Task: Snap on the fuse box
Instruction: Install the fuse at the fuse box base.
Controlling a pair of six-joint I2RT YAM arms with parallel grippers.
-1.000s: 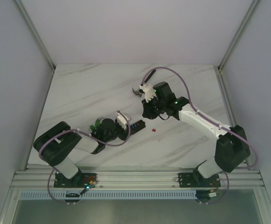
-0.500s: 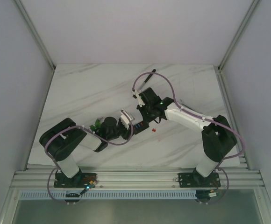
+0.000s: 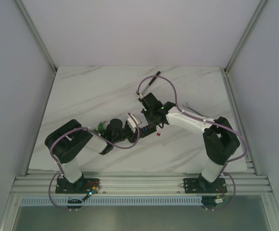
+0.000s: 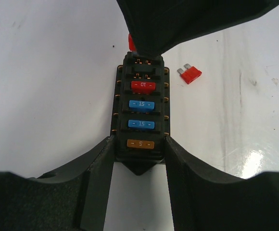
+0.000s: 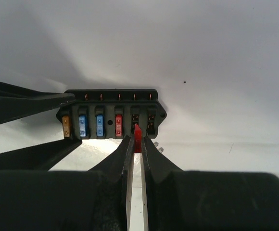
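Note:
The fuse box [image 4: 142,113], a small black block, lies flat on the white table with an orange, two blue and one red fuse in it and two empty slots at its far end. My left gripper [image 4: 139,147] is shut on its orange-fuse end, both fingers against its sides. In the right wrist view the fuse box [image 5: 110,118] sits just ahead of my right gripper [image 5: 137,140], which is shut on a small red fuse [image 5: 137,134] at the edge of the fifth slot. From above, both grippers meet at the fuse box [image 3: 146,129].
A loose red fuse [image 4: 190,73] lies on the table just right of the box. A small green part [image 3: 100,128] sits by the left arm's wrist. A slim black tool [image 3: 151,79] lies toward the back of the marble table [image 3: 82,91].
My right arm has come down to the fuse box. The left gripper has slid right and narrowed onto the box.

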